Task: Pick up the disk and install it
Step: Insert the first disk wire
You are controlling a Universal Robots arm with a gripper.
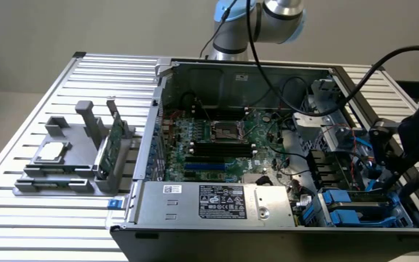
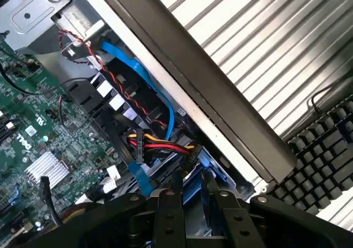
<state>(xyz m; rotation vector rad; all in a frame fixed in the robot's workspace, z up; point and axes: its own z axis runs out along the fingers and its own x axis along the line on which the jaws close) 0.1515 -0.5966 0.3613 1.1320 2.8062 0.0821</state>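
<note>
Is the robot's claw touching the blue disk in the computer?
Cannot tell. In the exterior view the gripper hangs close over the blue-framed disk in the case's corner, but no gap or contact shows plainly.

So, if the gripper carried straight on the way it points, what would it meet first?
Probably the blue-framed disk, lying in a corner of the computer case straight ahead of the gripper. Whether any gap is left between them is unclear.

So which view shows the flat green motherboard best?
The exterior view: the flat green motherboard lies nearly whole inside the open grey metal computer case. The wrist view catches one part of it.
</note>
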